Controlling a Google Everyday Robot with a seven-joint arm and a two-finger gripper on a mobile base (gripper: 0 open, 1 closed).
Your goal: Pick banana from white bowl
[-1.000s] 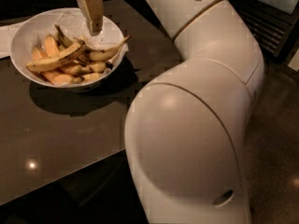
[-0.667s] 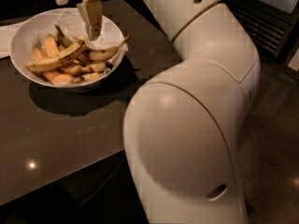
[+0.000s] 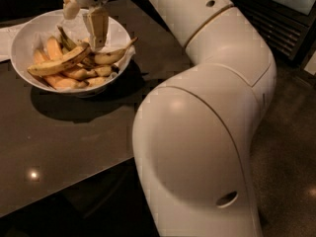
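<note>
The white bowl stands at the far left of the dark table. The banana, long, pale yellow and speckled, lies on top of the pile, running from lower left to upper right. My gripper hangs over the back of the bowl, open and empty. Its right finger points down just above the banana's upper right end. Its left finger is higher, near the bowl's back rim.
Orange-tinted bananas and a small curved yellow one with a long stem share the bowl. A white sheet lies left of the bowl. My arm fills the right. The table edge runs along the front.
My gripper has come down toward the bowl, its right finger now close above the bananas. The bananas and bowl have not moved.
</note>
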